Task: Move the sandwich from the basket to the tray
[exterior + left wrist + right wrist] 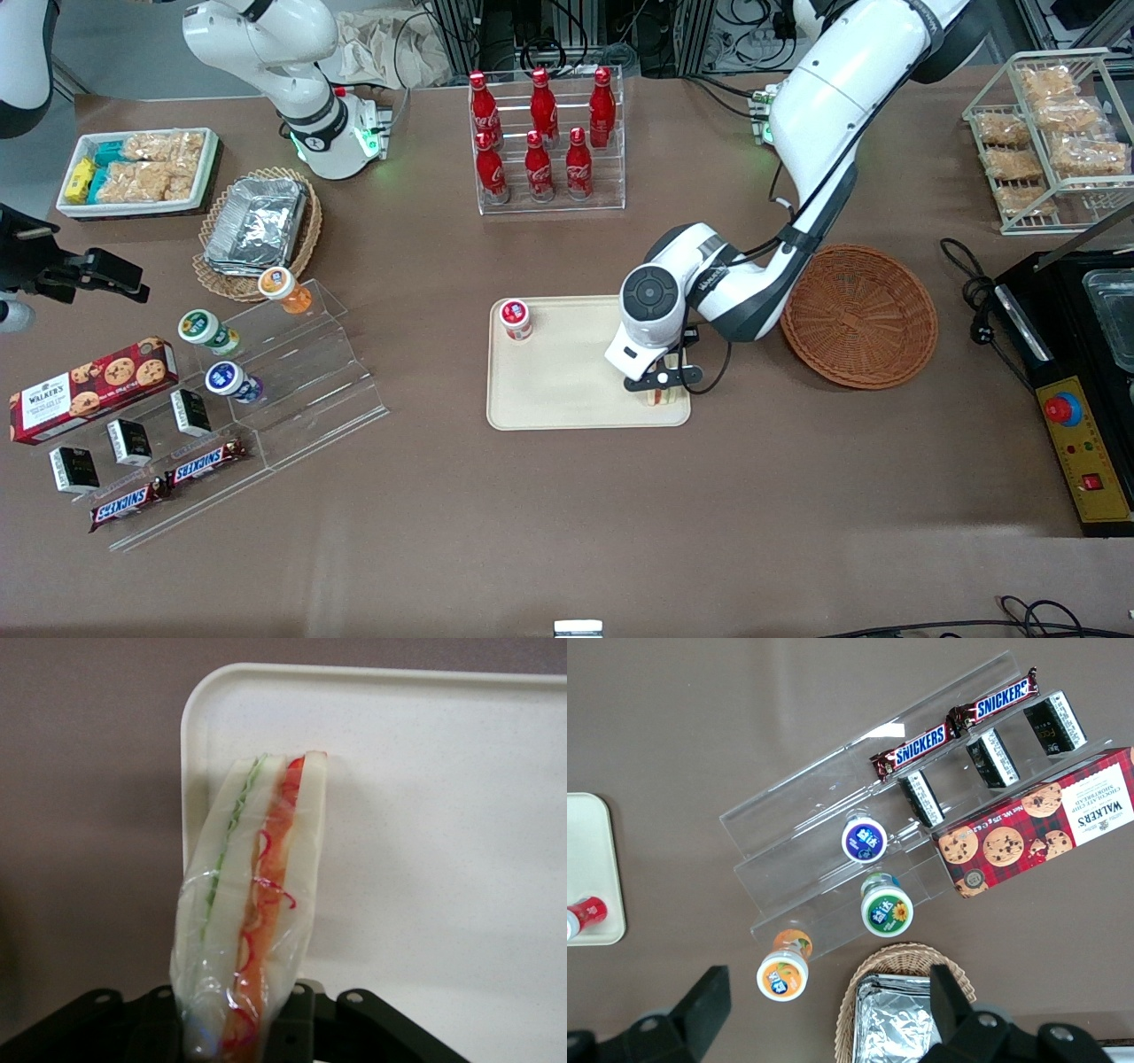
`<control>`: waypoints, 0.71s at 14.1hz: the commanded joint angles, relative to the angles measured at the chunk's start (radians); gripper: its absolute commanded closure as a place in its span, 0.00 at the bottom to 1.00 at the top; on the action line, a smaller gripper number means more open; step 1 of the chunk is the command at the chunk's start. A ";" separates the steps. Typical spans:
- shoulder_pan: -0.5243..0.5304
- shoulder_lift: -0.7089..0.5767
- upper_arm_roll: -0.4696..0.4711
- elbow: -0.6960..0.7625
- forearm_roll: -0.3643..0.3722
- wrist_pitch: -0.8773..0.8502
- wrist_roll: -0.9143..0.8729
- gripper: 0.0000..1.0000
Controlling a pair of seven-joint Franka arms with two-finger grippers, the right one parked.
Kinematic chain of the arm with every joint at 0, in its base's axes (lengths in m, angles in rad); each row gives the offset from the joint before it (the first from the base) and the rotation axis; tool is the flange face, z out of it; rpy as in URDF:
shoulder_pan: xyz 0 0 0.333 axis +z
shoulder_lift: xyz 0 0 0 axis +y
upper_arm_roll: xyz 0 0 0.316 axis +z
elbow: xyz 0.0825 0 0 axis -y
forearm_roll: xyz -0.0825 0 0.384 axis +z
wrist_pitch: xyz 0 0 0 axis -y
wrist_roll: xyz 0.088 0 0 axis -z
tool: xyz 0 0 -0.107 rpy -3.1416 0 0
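We are holding the sandwich [252, 904], a plastic-wrapped wedge with green and red filling running along its edge, and the tool [660, 383] is clenching it between its fingers [306, 1023] by one end, so the wedge is pointing away from the tool with its filling edge facing the wrist camera. Gripping it by the end is probably leaving the rest of the wedge free to meet the surface first. Directly beneath the tool we are seeing the tray [558, 390], with the sandwich hanging over the tray's corner nearest the front camera and just inside the rim, so the carry looks nearly done and only the set-down and release are remaining. A small red-lidded cup [516, 319] is standing on the tray well apart from the tool, leaving room. The basket [859, 316] is sitting empty on the brown desk [549, 523], off toward the working arm's end. Farther from the front camera, red bottles [540, 133] are standing in a clear rack.
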 commanded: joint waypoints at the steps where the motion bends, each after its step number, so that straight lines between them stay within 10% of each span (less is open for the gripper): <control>1: -0.009 0.005 0.005 0.017 0.017 0.006 -0.014 0.00; 10: 0.001 -0.116 0.000 0.066 -0.024 -0.054 -0.022 0.00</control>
